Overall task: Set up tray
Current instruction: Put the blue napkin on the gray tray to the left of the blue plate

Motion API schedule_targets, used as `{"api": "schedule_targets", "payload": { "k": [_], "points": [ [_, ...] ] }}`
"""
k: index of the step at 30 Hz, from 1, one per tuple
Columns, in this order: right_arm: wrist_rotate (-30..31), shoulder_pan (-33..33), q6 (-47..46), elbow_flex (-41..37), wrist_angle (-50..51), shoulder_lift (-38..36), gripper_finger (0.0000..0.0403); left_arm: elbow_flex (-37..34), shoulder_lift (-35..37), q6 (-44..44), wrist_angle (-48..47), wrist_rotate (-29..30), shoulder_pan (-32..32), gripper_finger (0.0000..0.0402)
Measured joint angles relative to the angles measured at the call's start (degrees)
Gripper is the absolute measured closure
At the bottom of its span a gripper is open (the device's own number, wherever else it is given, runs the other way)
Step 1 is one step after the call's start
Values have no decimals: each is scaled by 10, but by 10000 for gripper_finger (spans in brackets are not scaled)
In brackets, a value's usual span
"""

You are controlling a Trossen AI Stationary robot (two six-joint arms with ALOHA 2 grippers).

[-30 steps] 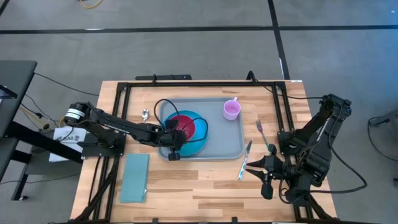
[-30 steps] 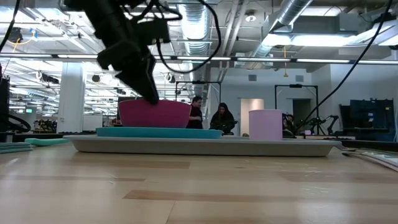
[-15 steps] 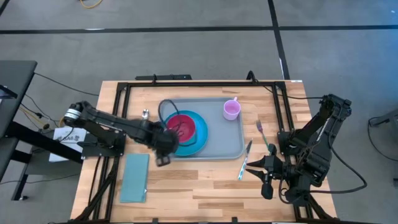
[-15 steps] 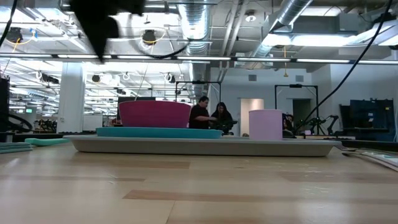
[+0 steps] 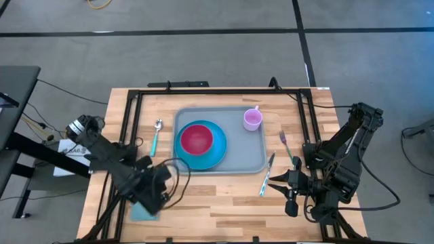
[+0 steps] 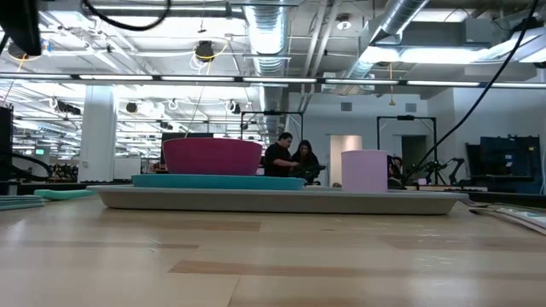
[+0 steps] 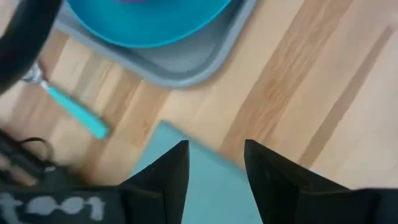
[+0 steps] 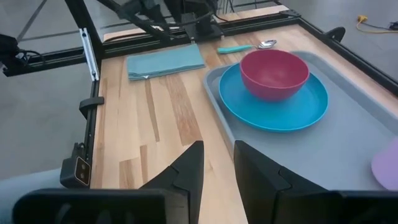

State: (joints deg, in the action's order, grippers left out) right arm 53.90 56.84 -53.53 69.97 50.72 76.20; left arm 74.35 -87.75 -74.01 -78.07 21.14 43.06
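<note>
Tray (image 5: 251,159) flat on the table (image 5: 203,207), about mid-table, carrying a blue plate (image 5: 215,154) with a red bowl (image 5: 196,139) on it and a lilac cup (image 5: 252,120) in the far right corner. Spoon (image 5: 156,135) just left of the tray; fork (image 5: 287,147) and knife (image 5: 266,175) just right of it. Napkin (image 8: 165,61) near-left of the tray, partly hidden from above by the arm.

Left gripper (image 7: 214,177) parted and empty, hovering over the napkin, near-left of the tray. Right gripper (image 8: 217,168) parted with a narrow gap, holding nothing, parked near-right of the tray beside the knife.

Probably stiff, light plastic, smooth and likely slippery; loaded now, so prone to tipping if lifted from one edge, with the bowl and cup likely to slide. Best hold judged to be the low raised rim, pinched on opposite short sides by both arms. Not fragile itself. Napkin soft and limp, best pinched at an edge.
</note>
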Motion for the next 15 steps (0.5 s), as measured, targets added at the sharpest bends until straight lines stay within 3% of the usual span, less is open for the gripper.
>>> {"api": "schedule_targets", "payload": {
  "k": [4,10,15],
  "points": [
    [0,-1,0,0,0,0,321,-34,-9,-127,13,11,48,258],
    [0,-18,2,0,0,0,321,-104,-34,-315,24,-65,81,258],
    [0,-45,42,0,0,0,321,-174,-43,-405,134,-90,84,258]
  ]
}}
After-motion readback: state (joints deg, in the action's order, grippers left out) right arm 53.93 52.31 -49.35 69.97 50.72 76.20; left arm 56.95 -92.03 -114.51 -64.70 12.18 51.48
